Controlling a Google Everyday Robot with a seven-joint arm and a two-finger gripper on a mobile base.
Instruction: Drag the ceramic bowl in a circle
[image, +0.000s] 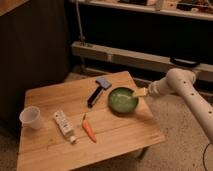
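Note:
The ceramic bowl (123, 99) is round, shallow and glossy green with a darker rim. It sits on the right side of the wooden table (55, 152). My gripper (140, 92) reaches in from the right on a white arm (187, 90). Its yellowish tip is at the bowl's right rim, touching or just over it.
A black-handled brush with a grey-blue head (98, 90) lies left of the bowl. An orange carrot (88, 130), a white tube (64, 125) and a translucent white cup (30, 117) lie farther left. A metal rail and dark shelving stand behind the table.

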